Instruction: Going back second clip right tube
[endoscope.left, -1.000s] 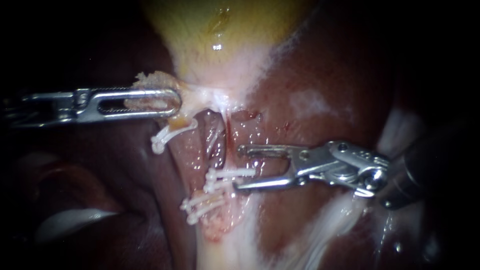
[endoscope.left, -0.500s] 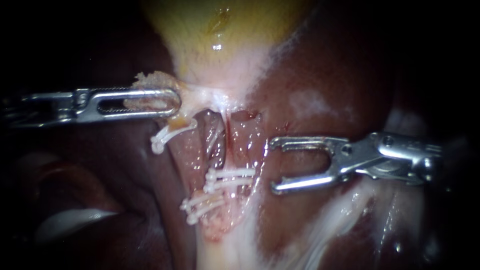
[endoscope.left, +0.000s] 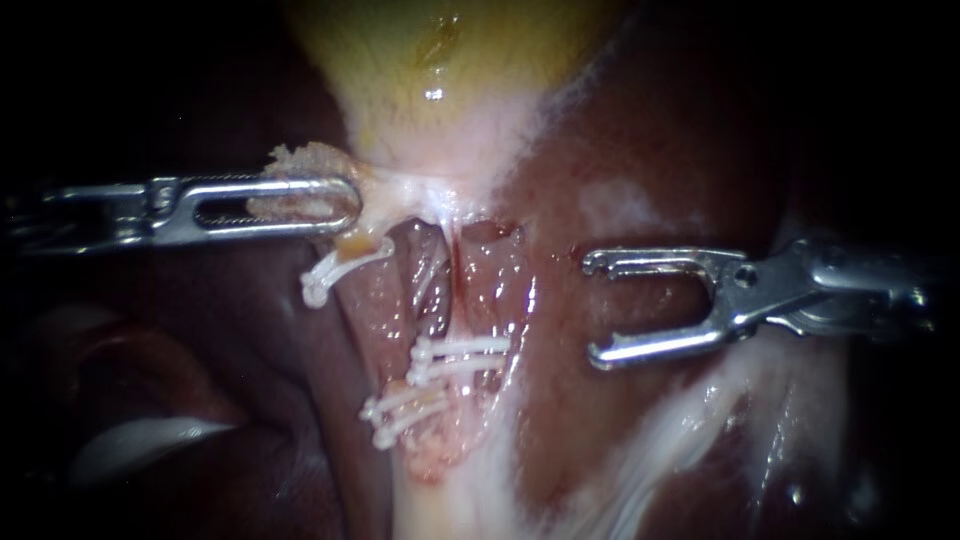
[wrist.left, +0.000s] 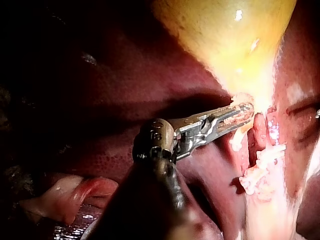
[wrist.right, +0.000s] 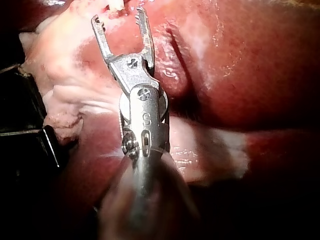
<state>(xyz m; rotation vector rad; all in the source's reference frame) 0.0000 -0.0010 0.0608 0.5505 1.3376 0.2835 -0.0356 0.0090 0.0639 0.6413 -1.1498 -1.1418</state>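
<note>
1. Your right instrument (endoscope.left: 595, 308) has its jaws wide apart and empty, with no clip in them. It sits over the liver (endoscope.left: 650, 150), well apart from the tubes.
2. The right tube (endoscope.left: 452, 285) carries two white clips (endoscope.left: 462, 356), one just below the other, both lying across it. As far as can be seen, the pair looks seated.
3. Your left instrument (endoscope.left: 345, 205) is clamped on a tuft of pale tissue (endoscope.left: 300, 160) at the neck of the gallbladder (endoscope.left: 440, 60). This appears to hold the tubes stretched.
4. I judge that the clipping itself is done and the step in hand is the retreat from the right tube.
5. For the next move, draw the right instrument back along the line of its own shaft. Its lower jaw tip looks close to the wet liver, so lift it a little to avoid scraping. Hold your left hand steady so the clipped tube does not slacken.
</note>
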